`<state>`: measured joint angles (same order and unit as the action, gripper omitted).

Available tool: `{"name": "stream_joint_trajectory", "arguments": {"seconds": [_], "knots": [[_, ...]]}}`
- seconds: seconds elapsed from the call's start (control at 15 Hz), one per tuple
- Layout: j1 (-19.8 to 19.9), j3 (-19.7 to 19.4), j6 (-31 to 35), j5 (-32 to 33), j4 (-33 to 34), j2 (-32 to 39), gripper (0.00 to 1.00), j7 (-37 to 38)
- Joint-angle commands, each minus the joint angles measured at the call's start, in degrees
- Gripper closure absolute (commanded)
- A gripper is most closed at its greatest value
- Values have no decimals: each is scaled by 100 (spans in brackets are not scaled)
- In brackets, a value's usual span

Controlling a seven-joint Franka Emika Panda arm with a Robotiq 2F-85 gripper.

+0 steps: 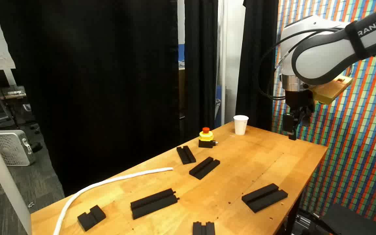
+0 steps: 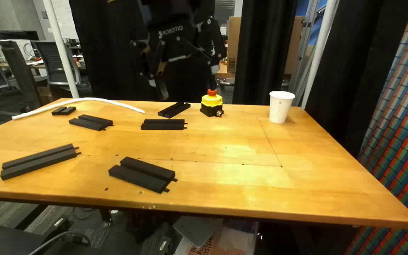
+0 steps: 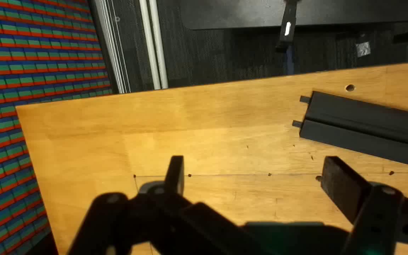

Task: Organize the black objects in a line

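Wrist view: the gripper [image 3: 255,173] is spread wide with nothing held between the jaws, presumably to give clearance for the next pick. The single black block [image 3: 365,127] in that view lies outside the jaws, at the right, and must be approached before gripping. Both exterior views show six black blocks [image 2: 142,174] lying flat with the groove upward, at differing angles and mostly well apart; no common axis is set, so alignment appears not yet begun. Flat seating should prevent rolling, and the spacing should admit a jaw on either side; allow extra care where two blocks [image 1: 204,167] sit just beside each other, near the red-and-yellow push button [image 1: 206,136]. That push button and the white paper cup [image 2: 281,106] stand upright and are not to be aligned. A white cord [image 2: 90,99] curves along one edge of the wooden table [image 2: 331,177], whose surface reflects light and carries several small holes [image 3: 350,88]. Room: black curtains [image 1: 93,81], a multicoloured patterned wall [image 1: 354,147], office chairs [image 2: 53,63], and a box fan [image 1: 10,148] on the dark floor [image 1: 41,189]
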<state>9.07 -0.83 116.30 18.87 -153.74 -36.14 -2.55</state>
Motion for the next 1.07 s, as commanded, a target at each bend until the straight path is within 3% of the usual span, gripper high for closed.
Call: {"name": "stream_joint_trajectory", "arguments": {"seconds": [0.0,0.53,0.8,1.0], "knots": [[-86,-76,-28,45,26,1,0,41],[-123,-62,62,-85,31,46,0,190],[-294,208,314,-648,205,428,0,1183],[-469,594,860,-1304,487,1057,0,2333]]}}
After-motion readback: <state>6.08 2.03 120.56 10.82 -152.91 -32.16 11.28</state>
